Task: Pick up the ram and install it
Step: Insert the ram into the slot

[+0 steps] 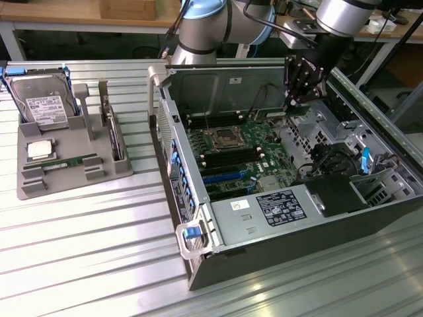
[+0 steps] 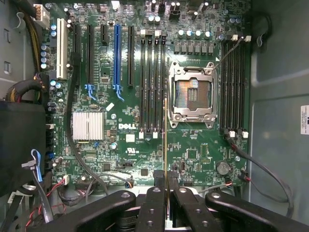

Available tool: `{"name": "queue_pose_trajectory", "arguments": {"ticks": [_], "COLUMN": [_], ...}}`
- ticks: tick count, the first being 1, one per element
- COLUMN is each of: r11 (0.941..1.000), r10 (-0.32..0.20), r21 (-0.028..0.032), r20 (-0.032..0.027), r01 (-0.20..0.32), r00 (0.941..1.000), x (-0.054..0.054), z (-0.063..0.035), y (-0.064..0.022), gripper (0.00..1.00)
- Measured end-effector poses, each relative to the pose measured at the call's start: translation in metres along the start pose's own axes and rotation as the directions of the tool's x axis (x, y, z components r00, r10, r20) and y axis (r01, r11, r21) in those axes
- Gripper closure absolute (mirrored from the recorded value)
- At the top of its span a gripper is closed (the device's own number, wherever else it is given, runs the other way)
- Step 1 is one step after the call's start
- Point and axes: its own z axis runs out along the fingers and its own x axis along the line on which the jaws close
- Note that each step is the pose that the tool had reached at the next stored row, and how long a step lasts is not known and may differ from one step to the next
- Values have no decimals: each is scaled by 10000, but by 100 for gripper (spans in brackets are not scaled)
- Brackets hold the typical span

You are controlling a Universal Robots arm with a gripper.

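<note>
1. ram [image 2: 165,140] is in the gripper [image 2: 165,180]. Wrist view has it edge-on, a thin green-gold line clamped between the two black fingers [image 2: 153,203], which press on both its faces.
2. Exterior view: gripper [image 1: 292,100] hangs pointing down over the open computer case [image 1: 297,224], above the far part of the motherboard [image 1: 238,152].
3. Straight below the gripper is the motherboard [image 2: 145,145]. The held stick's edge runs over the strip between a bank of four black memory slots [image 2: 149,87] and the CPU socket [image 2: 191,94].
4. A second bank [image 2: 234,87] of four black slots sits beyond the socket, on the side away from the stick. The ram is not seated in any slot.
5. Farther out from the gripper on the board are a silver heatsink [image 2: 88,125] and a row of expansion slots, including a blue expansion slot [image 2: 117,58].
6. Well apart from the gripper, outside the case toward the exterior view's left, is a grey tray [image 1: 33,188]. It holds a hard drive [image 1: 45,105] at its far end, a silver CPU chip [image 1: 39,149] and a green stick [image 1: 68,161] lying flat in a groove.
7. Case and tray both sit on a ribbed metal table [image 1: 99,251].
</note>
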Motion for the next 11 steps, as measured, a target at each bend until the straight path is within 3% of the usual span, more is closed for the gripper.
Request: {"name": "queue_pose_trajectory", "arguments": {"ticks": [11], "r11": [10000], "r10": [-1], "r21": [0], "r20": [0], "r01": [1], "r00": [10000], "x": [4], "z": [50], "y": [84], "gripper": [87]}}
